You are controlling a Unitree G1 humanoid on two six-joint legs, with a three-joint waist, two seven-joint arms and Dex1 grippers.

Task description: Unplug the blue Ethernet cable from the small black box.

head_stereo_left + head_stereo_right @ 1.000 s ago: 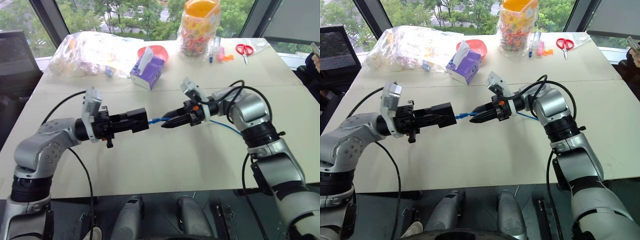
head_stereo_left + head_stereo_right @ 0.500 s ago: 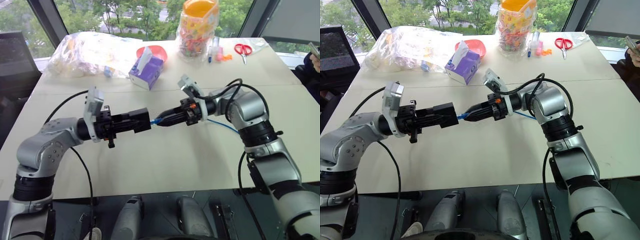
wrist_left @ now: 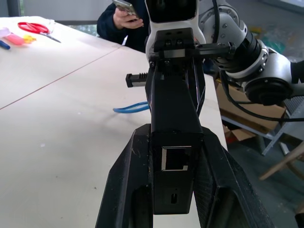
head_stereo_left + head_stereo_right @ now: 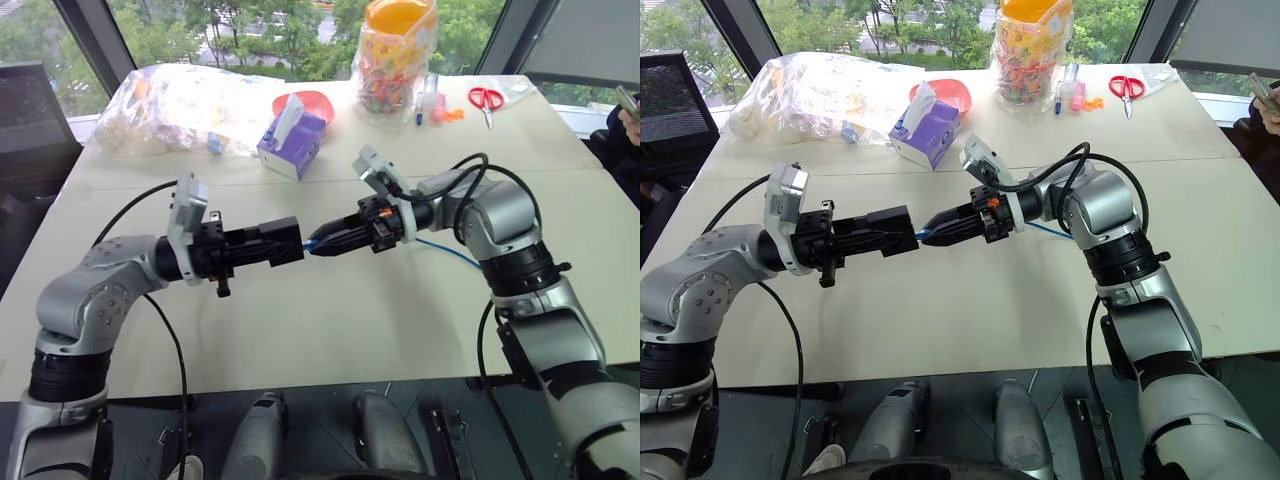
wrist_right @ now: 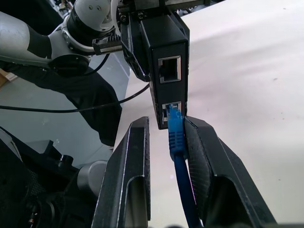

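Observation:
My left gripper points right and is shut on the small black box, held level above the table. Two ports show on the box's end face. The blue Ethernet cable has its plug at the lower port. My right gripper points left, its tips just short of the box. It is open, its fingers on either side of the plug; the cable lies against one finger, with a gap to the other. Behind that gripper the cable trails over the table.
At the table's far side stand a purple tissue box, a red bowl, a filled plastic bag, a jar of sweets, markers and red scissors. A person with a phone sits at the table's right edge.
My right gripper has moved left along the cable towards the box, so less blue shows between them. The left gripper and the box have kept still.

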